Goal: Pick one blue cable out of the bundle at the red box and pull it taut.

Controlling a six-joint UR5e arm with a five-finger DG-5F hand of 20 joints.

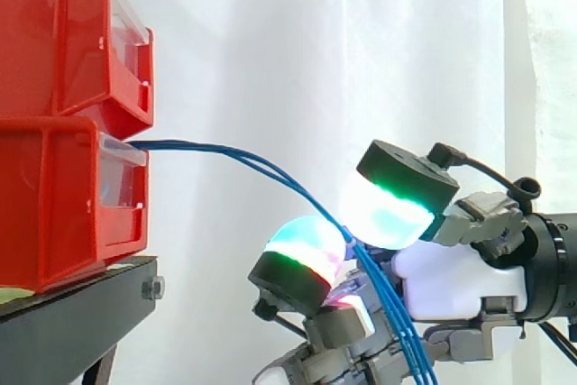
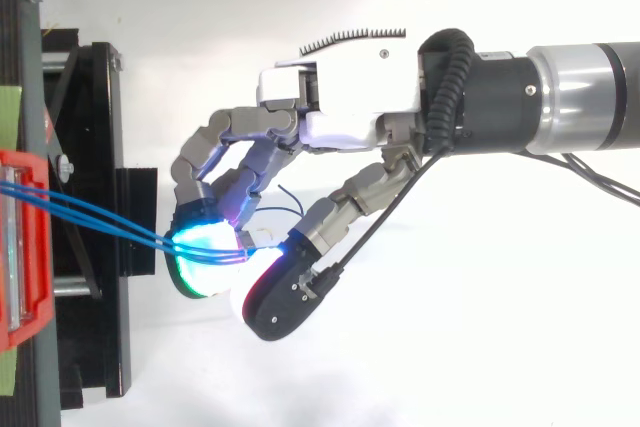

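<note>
Blue cables (image 1: 395, 317) inside robot hand (image 2: 350, 97), near red box (image 1: 54, 196).

Between the glowing pads (image 2: 200, 252) of the curled fingers and thumb of the hand (image 2: 345, 97), blue cables (image 2: 95, 215) pass, hanging in a slack arc from those pads to the red box (image 2: 25, 247) beyond.

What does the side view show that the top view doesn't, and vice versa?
Side view: red bins stacked on the black stand. The blue cables leave at the lower bin's top edge, slope down between the hand's glowing pads and trail on below.
Top view: the cables spread apart at the bin and converge at the pads; the arm comes in from the right.
Both: hand open around several cables, which are slightly curved.
</note>
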